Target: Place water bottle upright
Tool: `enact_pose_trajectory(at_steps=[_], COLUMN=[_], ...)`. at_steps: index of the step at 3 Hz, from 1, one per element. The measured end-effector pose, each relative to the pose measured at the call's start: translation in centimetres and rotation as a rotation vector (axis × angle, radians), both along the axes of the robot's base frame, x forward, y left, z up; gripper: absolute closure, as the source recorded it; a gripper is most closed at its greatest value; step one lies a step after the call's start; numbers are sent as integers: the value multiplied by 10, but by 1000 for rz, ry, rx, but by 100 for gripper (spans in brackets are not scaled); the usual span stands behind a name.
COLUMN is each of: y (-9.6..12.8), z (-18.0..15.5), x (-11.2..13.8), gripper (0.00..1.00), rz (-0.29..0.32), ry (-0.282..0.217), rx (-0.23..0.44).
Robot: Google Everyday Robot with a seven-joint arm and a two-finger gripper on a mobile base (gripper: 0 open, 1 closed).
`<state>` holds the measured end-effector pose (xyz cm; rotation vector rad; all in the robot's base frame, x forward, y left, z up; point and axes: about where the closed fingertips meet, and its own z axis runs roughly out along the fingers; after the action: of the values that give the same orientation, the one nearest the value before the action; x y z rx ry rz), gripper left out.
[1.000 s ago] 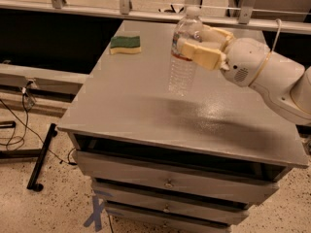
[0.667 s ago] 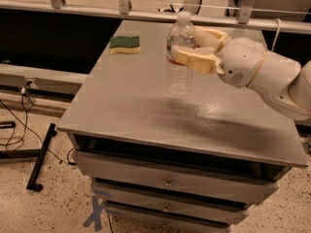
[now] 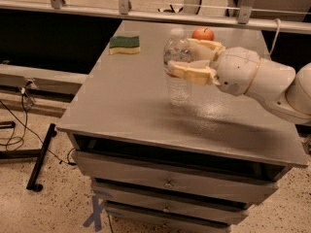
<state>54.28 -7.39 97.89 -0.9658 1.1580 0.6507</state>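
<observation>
Placing step, near the end: gripper (image 3: 183, 58) reaches in from the right over the table (image 3: 121, 110), its two fingers clamped on the water bottle (image 3: 178, 85) at the label band. The bottle stands upright mid-table, base on or just above the surface; cannot tell which. Next move, in my judgement: seat the base flat, open the fingers, and back off to the right without tipping it. Versus 0.7 s ago, bottle and gripper sit lower, and an apple (image 3: 203, 33) now shows behind them. Sponge (image 3: 124, 44) is unchanged at the far left.
</observation>
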Motion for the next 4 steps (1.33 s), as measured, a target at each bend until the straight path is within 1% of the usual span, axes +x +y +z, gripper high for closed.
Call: enact_pose_trajectory(at_steps=[1, 2, 4], y=[1, 0, -2], z=[-10, -18, -26], x=[-1, -3, -5], gripper=[82, 58, 12], rz=[-8, -17, -25], ry=[29, 48, 62], rx=[23, 52, 78])
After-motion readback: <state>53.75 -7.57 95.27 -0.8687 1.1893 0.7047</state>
